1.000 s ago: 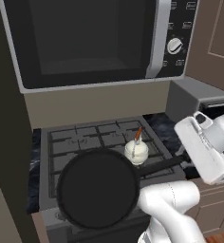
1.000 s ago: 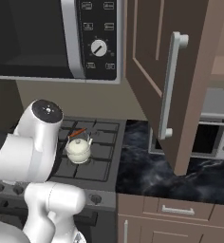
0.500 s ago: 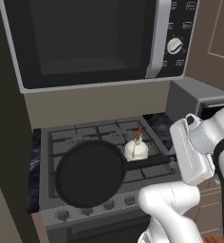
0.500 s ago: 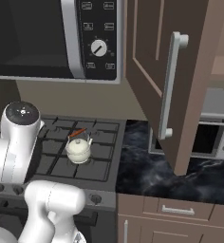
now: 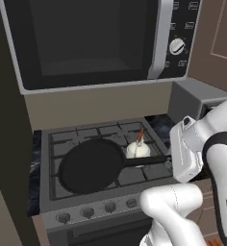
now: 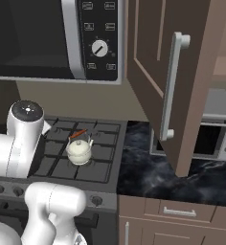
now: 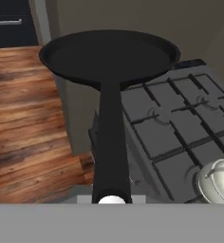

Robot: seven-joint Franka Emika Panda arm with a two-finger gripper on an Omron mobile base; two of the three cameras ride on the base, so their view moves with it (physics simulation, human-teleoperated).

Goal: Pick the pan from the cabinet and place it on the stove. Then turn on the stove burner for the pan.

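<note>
Since a moment ago, the pan [image 5: 90, 164] has slid back over the stove [image 5: 62, 144], beside the kettle [image 5: 137, 149]. Jaws are clenched on its handle. It looks almost placed: next lower it, let go, then turn the knob.

The pan [image 5: 91, 166] looks matte black, the kettle [image 6: 79, 151] glossy white. The cabinet [image 6: 175, 72] is smooth brown wood; the worktop [image 6: 148, 170] is polished dark marble.

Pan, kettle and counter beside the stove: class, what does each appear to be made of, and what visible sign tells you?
Pan: dark matte metal, perhaps cast iron; no glare.
Kettle: glossy white enamel or ceramic; soft highlights, reddish handle.
Counter: polished dark stone, likely marble; pale veins.
</note>
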